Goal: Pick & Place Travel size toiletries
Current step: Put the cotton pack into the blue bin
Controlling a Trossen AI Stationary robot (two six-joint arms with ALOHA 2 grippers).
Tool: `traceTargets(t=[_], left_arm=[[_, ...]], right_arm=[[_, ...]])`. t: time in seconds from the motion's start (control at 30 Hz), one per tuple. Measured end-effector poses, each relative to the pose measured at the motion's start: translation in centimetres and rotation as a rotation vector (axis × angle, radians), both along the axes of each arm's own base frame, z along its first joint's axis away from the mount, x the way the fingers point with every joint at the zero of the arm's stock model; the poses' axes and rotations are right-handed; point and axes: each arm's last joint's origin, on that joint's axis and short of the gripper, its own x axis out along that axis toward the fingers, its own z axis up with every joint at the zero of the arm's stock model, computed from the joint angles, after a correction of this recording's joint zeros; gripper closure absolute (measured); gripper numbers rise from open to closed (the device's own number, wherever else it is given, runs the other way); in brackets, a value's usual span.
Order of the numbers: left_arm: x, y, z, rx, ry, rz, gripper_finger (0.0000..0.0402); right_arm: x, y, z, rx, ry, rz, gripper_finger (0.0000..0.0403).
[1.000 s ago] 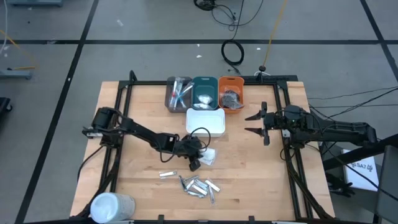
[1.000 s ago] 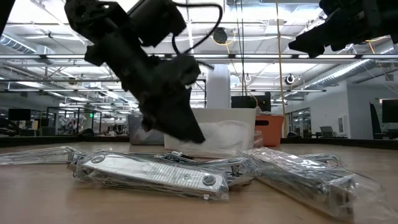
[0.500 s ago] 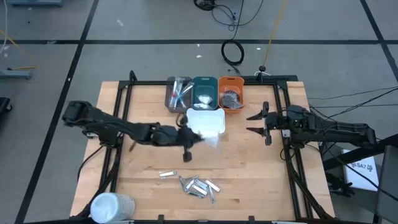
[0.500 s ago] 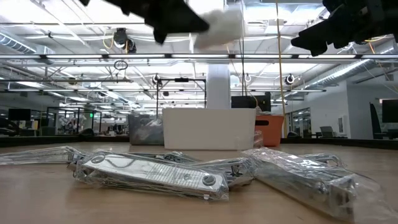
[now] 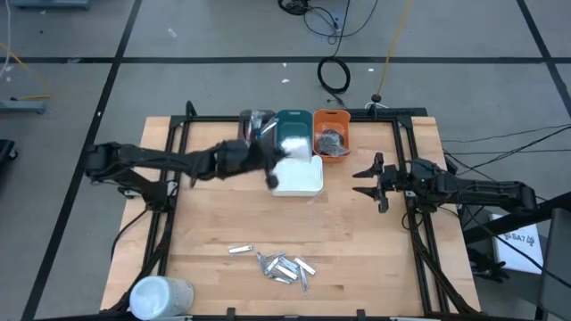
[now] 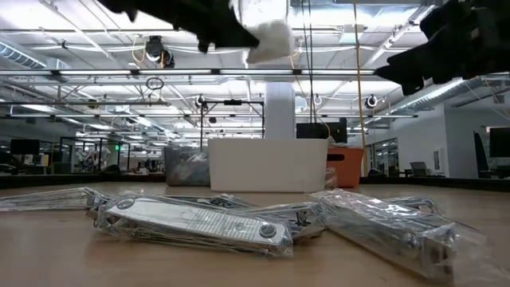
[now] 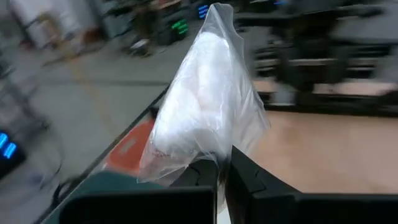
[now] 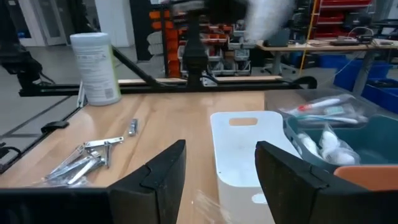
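Silver clippers (image 5: 284, 267): loose pile near the table's front edge, unmoved; a white cylinder (image 5: 161, 295) stands at the front left corner.
Left gripper (image 5: 271, 167): fingers pinched on a clear bag of white packets (image 7: 202, 115), held in the air. A second ago it was low on the table in front of the white tray (image 5: 300, 181); now it hangs over that tray's far left corner, by the teal tray (image 5: 293, 134).
Right gripper (image 5: 368, 178): fingers spread, holding nothing, waiting over the table's right side, barely shifted.
Far edge: grey tray (image 5: 251, 130), teal tray, orange tray (image 5: 331, 134) in a row.
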Motion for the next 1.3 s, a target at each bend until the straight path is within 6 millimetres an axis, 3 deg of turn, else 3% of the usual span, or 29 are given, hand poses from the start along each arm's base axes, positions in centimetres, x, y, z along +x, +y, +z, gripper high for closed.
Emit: traceTargets(t=[0.3,0.53,0.77,1.03,1.3], left_arm=[[0.2,7.7,-3.1,-0.147,0.009,0.256,0.0397],[2.3,11.0,-7.5,-0.237,-0.066,0.23,0.0397],[2.6,12.8,-10.5,-0.287,-0.059,0.388,0.0386],[2.7,12.6,-10.8,-0.315,-0.066,0.379,0.0373],[2.7,12.7,-10.8,-0.318,-0.069,0.382,0.0251]], right_arm=[[-0.1,0.0,-0.2,0.0,-0.001,-0.004,0.0223],[-0.1,-0.1,-0.3,-0.003,0.011,-0.029,0.0223],[-0.1,-0.1,-0.5,0.008,0.03,-0.026,0.0223],[-0.1,-0.1,-0.5,-0.001,0.032,-0.027,0.0223],[-0.1,-0.1,-0.5,-0.001,0.033,-0.027,0.0223]])
